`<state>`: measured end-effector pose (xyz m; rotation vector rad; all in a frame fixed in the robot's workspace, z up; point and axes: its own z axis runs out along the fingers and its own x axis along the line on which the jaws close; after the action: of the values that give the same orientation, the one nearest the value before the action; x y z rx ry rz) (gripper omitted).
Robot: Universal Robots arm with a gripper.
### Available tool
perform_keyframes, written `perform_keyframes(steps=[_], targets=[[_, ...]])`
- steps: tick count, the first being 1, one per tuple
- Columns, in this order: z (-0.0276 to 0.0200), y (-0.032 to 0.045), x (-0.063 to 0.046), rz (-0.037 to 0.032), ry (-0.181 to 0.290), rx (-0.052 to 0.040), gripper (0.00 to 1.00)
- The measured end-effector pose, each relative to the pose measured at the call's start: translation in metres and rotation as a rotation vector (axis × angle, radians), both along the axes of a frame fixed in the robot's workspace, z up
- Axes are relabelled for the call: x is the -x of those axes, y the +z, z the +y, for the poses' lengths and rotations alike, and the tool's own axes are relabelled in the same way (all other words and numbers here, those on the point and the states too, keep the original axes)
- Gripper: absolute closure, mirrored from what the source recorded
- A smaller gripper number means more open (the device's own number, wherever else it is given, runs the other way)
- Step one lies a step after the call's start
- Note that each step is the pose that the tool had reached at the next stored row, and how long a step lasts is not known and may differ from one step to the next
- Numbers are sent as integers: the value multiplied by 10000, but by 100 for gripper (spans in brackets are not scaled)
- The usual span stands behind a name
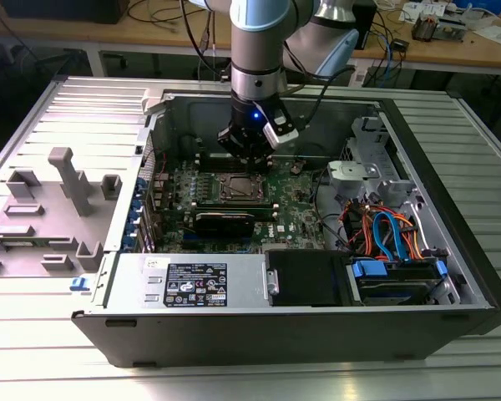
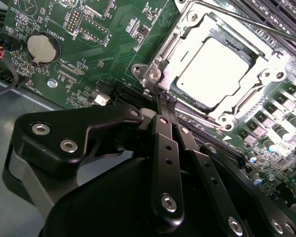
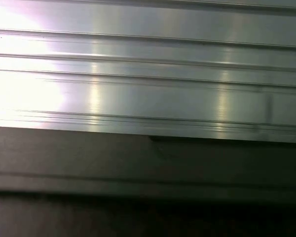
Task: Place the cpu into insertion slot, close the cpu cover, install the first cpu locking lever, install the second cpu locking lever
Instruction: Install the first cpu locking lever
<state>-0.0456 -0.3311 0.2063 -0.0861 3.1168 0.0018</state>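
At the second wrist view's centre, the claw [image 2: 163, 101] is pressed together beside the cpu cover [image 2: 180, 37], closed over the cpu [image 2: 212, 71].

No legible text. Black label [image 1: 195, 286] on power-supply housing carries print and symbols, too small to read. Green circuit board [image 2: 113, 29] bears white silkscreen markings in second wrist view, blurred, not readable.

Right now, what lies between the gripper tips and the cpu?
In the second wrist view, the cpu cover's frame edge and corner screw lie between the gripper and the cpu.
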Motion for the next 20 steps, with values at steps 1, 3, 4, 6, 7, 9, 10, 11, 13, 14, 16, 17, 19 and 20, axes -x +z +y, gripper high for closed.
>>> perform_keyframes(steps=[1, 3, 4, 6, 7, 9, 10, 11, 13, 14, 16, 17, 19, 20], targets=[[0, 0, 0, 0, 0, -1, 89], [0, 0, 0, 0, 0, 0, 89], [0, 0, 0, -1, 0, -2, 89], [0, 2, 0, -2, 0, -3, 89], [0, 6, 0, 0, -1, -1, 89], [0, 12, 0, -1, 0, -3, 89], [1, 11, 0, -2, 0, -4, 89], [0, 12, 0, -2, -1, -4, 89], [0, 12, 0, 0, -1, 1, 89], [-1, 11, 0, 1, -1, 2, 89], [-2, 10, 0, 0, 0, 2, 89], [-3, 9, -1, 0, 0, 5, 89], [-6, 6, -1, -1, 0, 8, 89], [-7, 5, -2, 0, 0, 10, 89]])
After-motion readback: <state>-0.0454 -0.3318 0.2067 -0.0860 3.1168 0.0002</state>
